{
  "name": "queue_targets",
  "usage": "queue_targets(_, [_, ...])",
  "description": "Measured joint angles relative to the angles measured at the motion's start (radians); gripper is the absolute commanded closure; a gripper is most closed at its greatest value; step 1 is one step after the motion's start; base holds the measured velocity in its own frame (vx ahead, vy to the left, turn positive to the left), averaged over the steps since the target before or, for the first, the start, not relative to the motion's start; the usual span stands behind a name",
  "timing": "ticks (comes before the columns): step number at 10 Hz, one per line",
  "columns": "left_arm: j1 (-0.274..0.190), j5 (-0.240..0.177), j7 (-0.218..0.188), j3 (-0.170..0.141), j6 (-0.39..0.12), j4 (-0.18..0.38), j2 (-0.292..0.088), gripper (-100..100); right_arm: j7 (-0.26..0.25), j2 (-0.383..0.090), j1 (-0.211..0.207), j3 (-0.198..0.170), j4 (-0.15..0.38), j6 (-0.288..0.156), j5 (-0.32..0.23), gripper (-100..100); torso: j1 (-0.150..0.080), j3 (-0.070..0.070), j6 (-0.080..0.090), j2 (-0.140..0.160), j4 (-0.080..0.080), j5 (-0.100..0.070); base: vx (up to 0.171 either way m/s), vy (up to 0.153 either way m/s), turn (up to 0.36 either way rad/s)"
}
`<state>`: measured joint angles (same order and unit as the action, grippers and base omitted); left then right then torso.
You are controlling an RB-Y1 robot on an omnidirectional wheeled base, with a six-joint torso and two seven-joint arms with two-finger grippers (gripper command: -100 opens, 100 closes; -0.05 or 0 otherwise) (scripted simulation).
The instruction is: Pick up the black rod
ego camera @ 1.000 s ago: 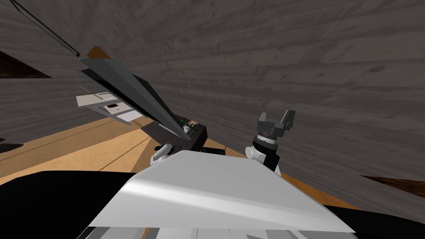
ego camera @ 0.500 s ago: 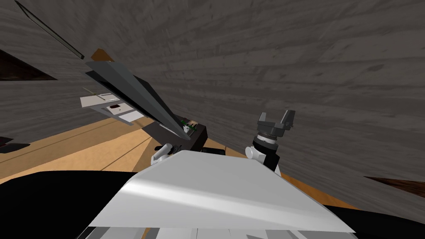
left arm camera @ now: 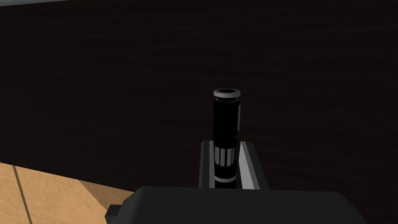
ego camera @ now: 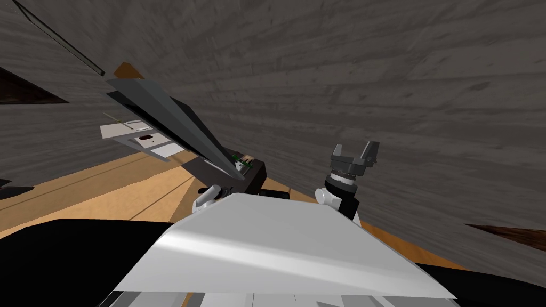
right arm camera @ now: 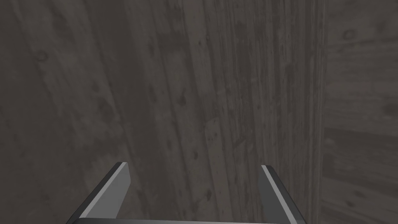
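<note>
Over tan floor (left arm camera: 39,194) by a dark surface (left arm camera: 116,77), left gripper (left arm camera: 225,144) clamps black rod (left arm camera: 226,116); right gripper (right arm camera: 194,166) spread.

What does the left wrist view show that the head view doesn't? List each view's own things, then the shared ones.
Left wrist view: the black rod, white-banded, clamped by the left claw in front of a dark flat surface. Head view: the right claw, open and raised against the grey plank wall, with a slanted grey panel to its left. Both: the tan floor.
</note>
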<state>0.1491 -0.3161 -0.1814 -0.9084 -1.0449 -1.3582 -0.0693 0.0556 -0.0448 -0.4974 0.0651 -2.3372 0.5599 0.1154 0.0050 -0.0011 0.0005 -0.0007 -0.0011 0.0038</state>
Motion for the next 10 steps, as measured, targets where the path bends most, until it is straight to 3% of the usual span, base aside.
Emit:
queue_targets(9, [0.214, -0.116, -0.235, 0.240, 0.004, -0.149, -0.077, 100, 0.000, 0.000, 0.000, 0.000, 0.000, 0.000, 0.000, 0, -0.001, 0.000, 0.000, -0.001, 0.000, 0.000, 0.000, 0.008, -0.045])
queue_targets(10, [0.217, -0.118, -0.242, 0.244, 0.003, -0.152, -0.078, 0, 0.000, 0.000, 0.000, 0.000, 0.000, 0.000, 0.000, 0, -0.001, 0.000, 0.000, -0.001, 0.000, 0.000, 0.000, 0.000, 0.000])
